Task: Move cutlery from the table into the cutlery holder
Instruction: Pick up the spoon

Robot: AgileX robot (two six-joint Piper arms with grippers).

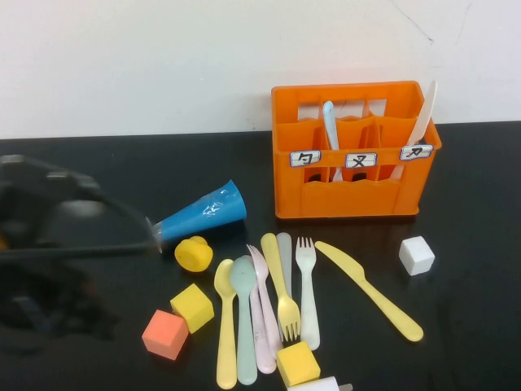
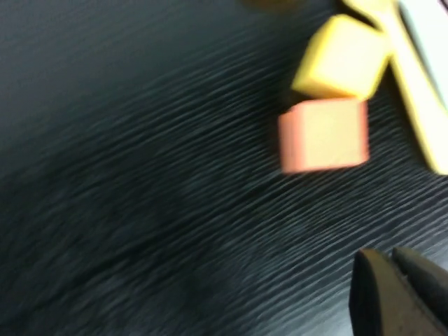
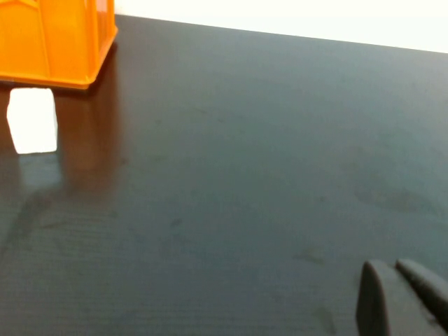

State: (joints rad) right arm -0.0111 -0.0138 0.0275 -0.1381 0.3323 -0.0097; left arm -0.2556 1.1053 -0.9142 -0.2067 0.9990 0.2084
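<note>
The cutlery (image 1: 277, 305) lies loose on the table (image 1: 472, 244), a fan of spoons, forks and knives directly in front of the cutlery holder (image 1: 354, 151): a yellow spoon (image 1: 225, 326), a pale green spoon (image 1: 244, 314), a pink fork (image 1: 262, 305), a yellow fork (image 1: 282, 297), a grey knife (image 1: 285, 252), a white fork (image 1: 308, 289) and, slightly apart on the right, a yellow knife (image 1: 370, 289). The holder stands upright at the table's far side and already contains a pale blue piece (image 1: 330, 124) in a middle compartment and a white piece (image 1: 423, 114) leaning out of the right-hand one. The left gripper (image 2: 392, 297) is moving high above the table at the left, well short of the cutlery; its fingers appear closed together and hold nothing. Nearest to it are an orange cube (image 2: 324, 134) and a yellow cube (image 2: 341, 57), with the yellow spoon just beyond. A blue cone (image 1: 202, 213) lies on its side beyond the left arm, a yellow round piece (image 1: 194, 253) beside it. The right gripper (image 3: 402, 297) does not show in the high view; its wrist view places it over bare table, fingers together and empty, well apart from a white cube (image 3: 32, 119) and the holder's corner. A second yellow cube (image 1: 298, 362) rests at the forks' near ends.
</note>
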